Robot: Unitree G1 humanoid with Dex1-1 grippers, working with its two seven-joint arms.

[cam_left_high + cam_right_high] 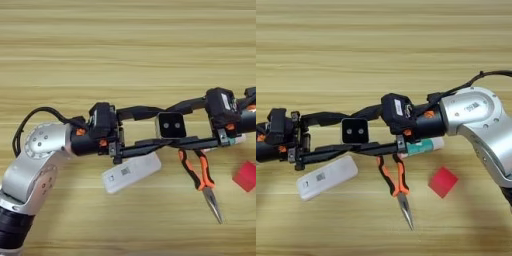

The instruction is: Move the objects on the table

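Seemingly both grippers (155, 129) (353, 131) round black block (170, 124)

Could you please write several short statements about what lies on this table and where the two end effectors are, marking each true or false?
1. The black block sits between the fingers of the right end effector. True.
2. The red cube is held by the left end effector. False: it lies on the table, untouched.
3. The orange-handled pliers lie with their tips pointing toward the near edge. True.
4. The white device stands upright. False: it lies flat.
5. The left end effector's fingers are spread, reaching around the black block. True.
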